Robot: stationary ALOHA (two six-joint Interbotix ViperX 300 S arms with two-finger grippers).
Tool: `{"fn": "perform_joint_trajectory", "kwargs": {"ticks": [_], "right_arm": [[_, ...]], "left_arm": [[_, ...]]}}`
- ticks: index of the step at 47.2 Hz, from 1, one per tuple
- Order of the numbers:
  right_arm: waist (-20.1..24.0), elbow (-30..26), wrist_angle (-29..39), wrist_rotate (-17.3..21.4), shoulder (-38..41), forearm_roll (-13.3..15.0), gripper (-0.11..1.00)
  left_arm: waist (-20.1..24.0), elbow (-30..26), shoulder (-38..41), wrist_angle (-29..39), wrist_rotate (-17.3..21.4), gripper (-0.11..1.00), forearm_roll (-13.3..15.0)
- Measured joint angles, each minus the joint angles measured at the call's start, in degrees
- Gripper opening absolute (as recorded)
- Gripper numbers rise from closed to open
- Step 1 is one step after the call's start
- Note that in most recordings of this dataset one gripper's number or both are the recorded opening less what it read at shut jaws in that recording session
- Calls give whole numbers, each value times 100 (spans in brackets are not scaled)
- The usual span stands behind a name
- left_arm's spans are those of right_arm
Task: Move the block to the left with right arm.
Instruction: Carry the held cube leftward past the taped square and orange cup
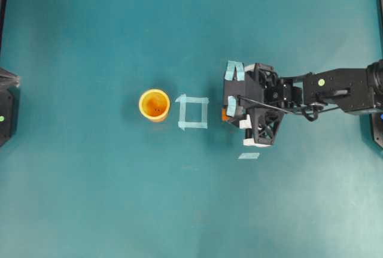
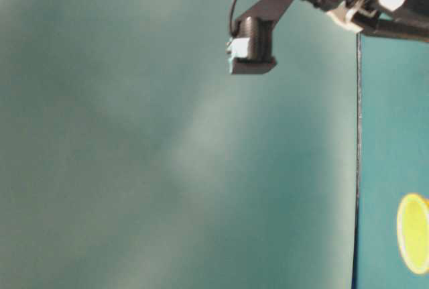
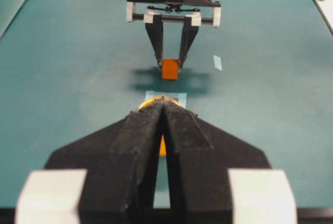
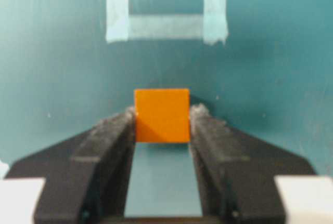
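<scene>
The block, a small orange cube, sits between the black fingers of my right gripper, and both fingers touch its sides. The left wrist view shows the same grip from the front, with the block at the fingertips of the right gripper low over the mat. I cannot tell whether the block is lifted. Overhead, only an orange corner of the block shows under the right gripper. My left gripper is shut and holds nothing.
A yellow-orange cup stands left of a pale blue tape square on the teal mat. The square lies between the cup and the block. A loose strip of tape lies near the right gripper. The left arm's base is at the left edge.
</scene>
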State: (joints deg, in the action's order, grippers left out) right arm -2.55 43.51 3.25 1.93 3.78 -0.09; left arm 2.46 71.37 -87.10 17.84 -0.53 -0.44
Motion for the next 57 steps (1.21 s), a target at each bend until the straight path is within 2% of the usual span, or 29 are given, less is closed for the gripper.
{"fn": "perform_joint_trajectory", "kwargs": {"ticks": [23,38,57], "right_arm": [[0,-1521,1644,-9,-413,9,39],[0,-2470,1573,-18,-308,105,39],[-26,-3885,1450,-26,624,334,39]], "left_arm": [[0,0,0,0,0,1,0],[0,0,0,0,0,1,0],[0,0,0,-35,88,1,9]]}}
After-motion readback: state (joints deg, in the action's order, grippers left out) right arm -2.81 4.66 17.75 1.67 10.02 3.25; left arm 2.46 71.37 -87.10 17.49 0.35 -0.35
